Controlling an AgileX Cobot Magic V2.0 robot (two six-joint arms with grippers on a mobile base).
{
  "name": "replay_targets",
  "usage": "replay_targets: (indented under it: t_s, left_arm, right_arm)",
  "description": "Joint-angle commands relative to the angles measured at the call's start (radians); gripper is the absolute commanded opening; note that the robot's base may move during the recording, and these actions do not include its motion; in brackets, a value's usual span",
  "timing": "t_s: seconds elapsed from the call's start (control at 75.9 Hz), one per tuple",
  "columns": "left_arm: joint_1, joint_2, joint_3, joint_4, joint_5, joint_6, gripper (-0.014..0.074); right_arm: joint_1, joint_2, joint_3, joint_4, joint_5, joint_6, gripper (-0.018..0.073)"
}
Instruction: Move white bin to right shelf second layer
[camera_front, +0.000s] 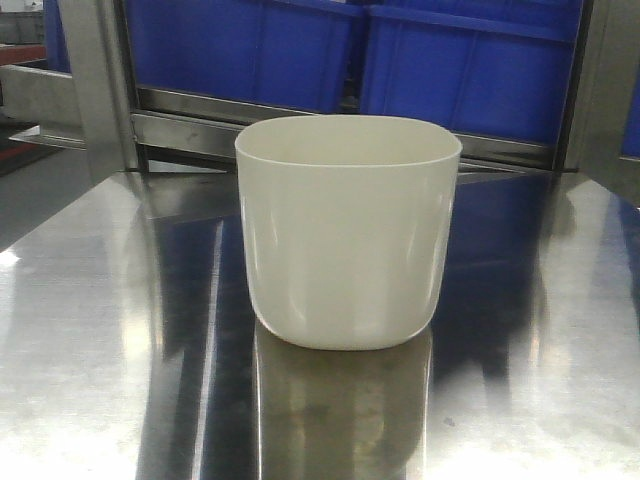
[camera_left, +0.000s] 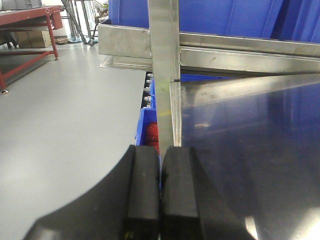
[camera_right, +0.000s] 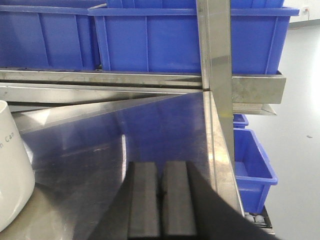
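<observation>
Bin (camera_front: 348, 235) upright on table (camera_front: 90, 350), ungrasped; sits ahead-left of R gripper (camera_right: 161, 200), outside L gripper (camera_left: 160, 195) view. Both jaws clenched, empty. Prob. parked at opposite table edges to flank bin pre-approach.

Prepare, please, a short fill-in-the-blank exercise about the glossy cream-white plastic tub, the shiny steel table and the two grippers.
The glossy cream-white plastic tub stands ____ on the mirror-shiny steel table.
The rectangular plastic crates behind it are ____ in colour.
The left gripper and the right gripper are both ____, gripping nothing.
In the right wrist view, the tub shows at the ____ edge.
Missing words: upright; blue; shut; left.
</observation>
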Motion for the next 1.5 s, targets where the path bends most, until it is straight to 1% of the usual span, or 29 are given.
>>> replay_targets:
  t_s: [0.0,1.159,1.488]
  left_arm:
    - [-0.005,-0.014,0.037,0.0,-0.087,-0.003,0.0085]
    - [-0.005,-0.014,0.037,0.0,-0.087,-0.003,0.0085]
    - [-0.005,-0.014,0.037,0.0,-0.087,-0.003,0.0085]
  right_arm:
    - [-0.001,-0.019,-0.016,-0.001,-0.087,-0.003,0.0057]
    - [-0.001,-0.019,-0.016,-0.001,-0.088,-0.003,0.0057]
    - [-0.001,-0.019,-0.016,-0.001,-0.114,-0.003,0.0057]
